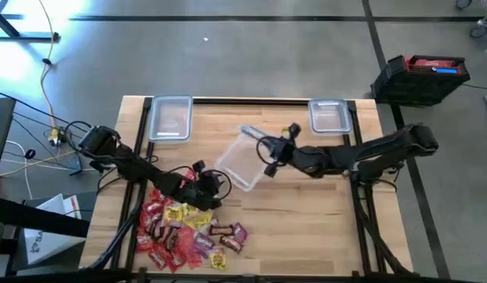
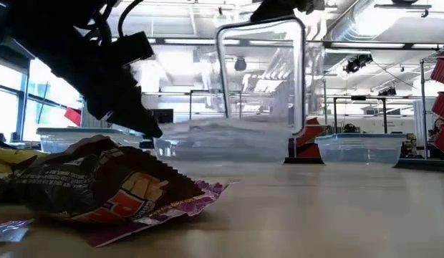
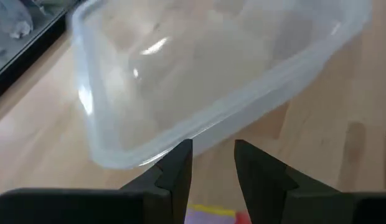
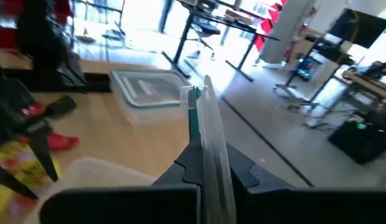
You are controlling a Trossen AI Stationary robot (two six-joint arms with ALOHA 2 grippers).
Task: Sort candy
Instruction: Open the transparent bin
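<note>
On the left, our left gripper (image 1: 216, 187) hovers just above the candy (image 1: 187, 228) heap at the near-left of the table, fingers slightly parted, holding nothing. Moving right, our right gripper (image 1: 269, 151) pinches the clear container's lid by its edge, tilted. We'd keep it steady and lay it aside before loading.

Bright daylight, window glare upper left, blurred foreground candy wrapper (image 2: 114, 188), soft wrist views
</note>
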